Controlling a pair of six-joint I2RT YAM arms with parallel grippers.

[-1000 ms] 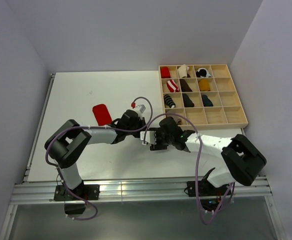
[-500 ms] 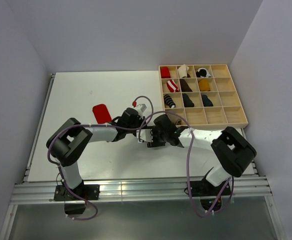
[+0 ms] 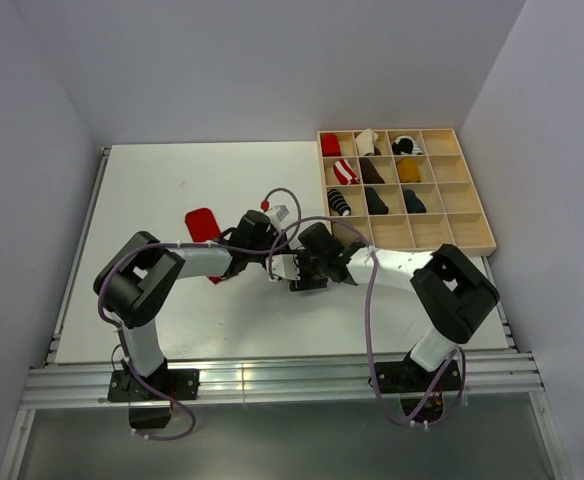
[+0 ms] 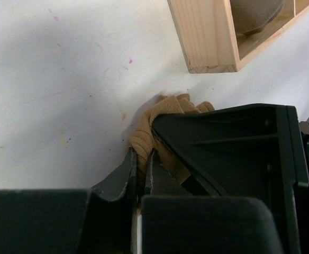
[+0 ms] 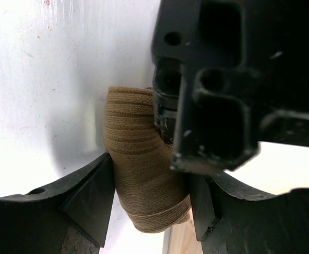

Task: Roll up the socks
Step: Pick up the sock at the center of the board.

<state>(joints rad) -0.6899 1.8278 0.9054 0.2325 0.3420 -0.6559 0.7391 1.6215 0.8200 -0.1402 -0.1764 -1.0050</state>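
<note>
The tan-brown sock (image 4: 153,117) is a bunched roll held just above the white table. My left gripper (image 4: 141,157) is shut on its edge, with fabric pinched between the fingers. In the right wrist view the same tan sock (image 5: 143,180) sits between the fingers of my right gripper (image 5: 150,175), which press on both its sides. In the top view the left gripper (image 3: 271,262) and right gripper (image 3: 296,272) meet mid-table and hide the sock. The red sock (image 3: 203,227) lies flat on the table to their left.
A wooden compartment tray (image 3: 454,233) stands at the back right with red, striped, black, brown and mustard bundles in it. Its near corner (image 4: 206,39) is close beyond the grippers. The left gripper's body (image 5: 218,79) fills the upper right of the right wrist view.
Both grippers have stayed almost in place together with the tan sock. The right arm's elbow has swung in towards the middle of the table.
</note>
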